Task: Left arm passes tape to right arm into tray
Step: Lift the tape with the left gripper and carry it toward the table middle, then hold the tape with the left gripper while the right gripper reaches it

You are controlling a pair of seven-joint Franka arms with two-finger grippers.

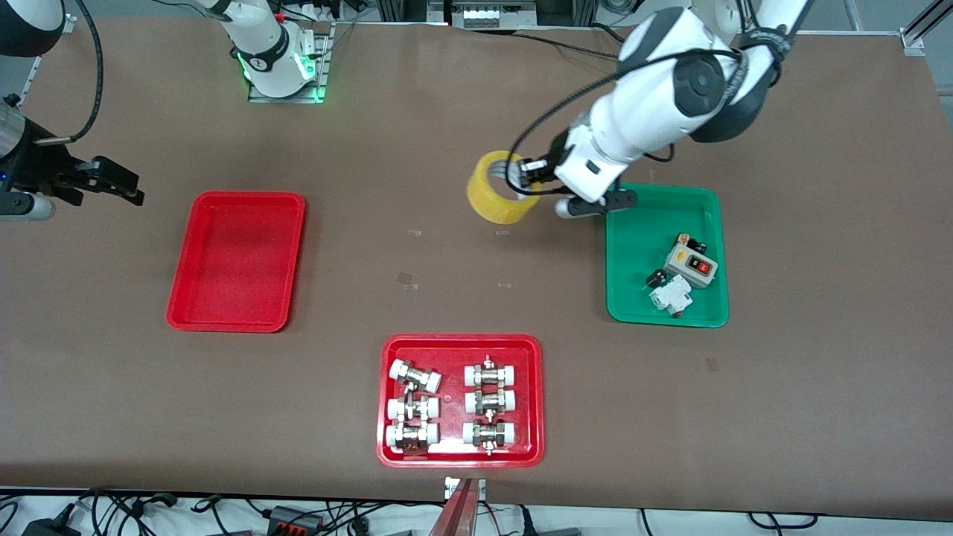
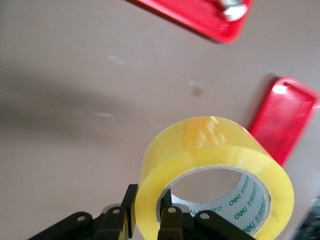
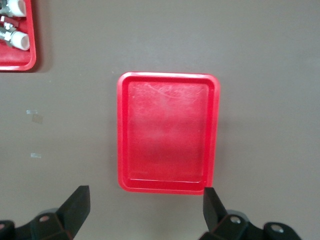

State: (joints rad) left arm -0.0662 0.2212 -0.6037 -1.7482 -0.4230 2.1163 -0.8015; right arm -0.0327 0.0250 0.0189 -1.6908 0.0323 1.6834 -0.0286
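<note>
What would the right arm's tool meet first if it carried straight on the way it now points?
Probably the plain red tray: the right tool, fingers spread wide, looks down on it in its wrist view with nothing in between. Depth is unclear, so it might reach the bare table just short of the rim.

A wide brown table is seen, evenly lit, edged nearest the front camera by a pale strip strewn with black cables.
</note>
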